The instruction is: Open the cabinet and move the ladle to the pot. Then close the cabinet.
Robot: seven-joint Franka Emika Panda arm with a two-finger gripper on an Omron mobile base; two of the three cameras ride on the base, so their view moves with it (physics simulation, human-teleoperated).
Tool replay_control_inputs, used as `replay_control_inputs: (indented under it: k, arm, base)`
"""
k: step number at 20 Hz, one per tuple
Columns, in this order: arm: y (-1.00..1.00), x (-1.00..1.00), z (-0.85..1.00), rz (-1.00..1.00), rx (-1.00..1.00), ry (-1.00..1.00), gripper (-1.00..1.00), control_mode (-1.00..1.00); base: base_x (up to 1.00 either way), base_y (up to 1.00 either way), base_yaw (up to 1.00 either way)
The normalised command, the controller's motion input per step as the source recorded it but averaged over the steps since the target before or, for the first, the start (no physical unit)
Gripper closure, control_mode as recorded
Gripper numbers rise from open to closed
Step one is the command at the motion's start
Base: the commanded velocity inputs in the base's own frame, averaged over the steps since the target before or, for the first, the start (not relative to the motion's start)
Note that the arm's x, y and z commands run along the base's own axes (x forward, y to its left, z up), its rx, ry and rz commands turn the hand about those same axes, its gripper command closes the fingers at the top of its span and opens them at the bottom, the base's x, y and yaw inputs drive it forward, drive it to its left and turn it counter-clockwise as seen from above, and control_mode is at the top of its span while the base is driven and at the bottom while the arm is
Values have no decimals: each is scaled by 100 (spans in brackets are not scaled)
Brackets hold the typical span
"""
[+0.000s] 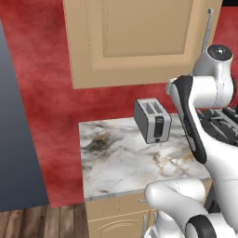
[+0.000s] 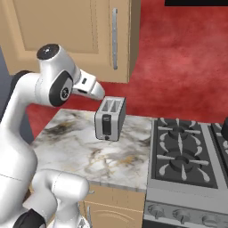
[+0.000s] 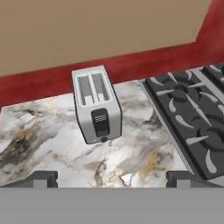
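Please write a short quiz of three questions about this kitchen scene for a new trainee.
1. True or false: the cabinet door is shut.
2. What stands on the counter left of the stove?
A. toaster
B. kettle
C. bowl
3. Fill in: the gripper jaws are ____.

Key:
1. True
2. A, the toaster
3. Open, with nothing between them
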Motion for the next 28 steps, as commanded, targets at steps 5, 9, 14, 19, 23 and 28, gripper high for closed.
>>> replay_control_inputs:
  k: [5,9,14,19,23,28]
  arm:
    - [-58,0,34,-5,0,-5,-100,-100]
    - [-50,0,31,0,0,-3,-100,-100]
    - [-45,0,30,0,0,-9,-100,-100]
    - [-15,0,28,3,0,-18,-100,-100]
    - [0,0,26,8,0,-19,-100,-100]
    - [0,1,30,8,0,-18,-100,-100]
  base:
    - [0,0,0]
    - [0,0,0]
    - [0,0,0]
    - [0,0,0]
    - [0,0,0]
    - [0,0,0]
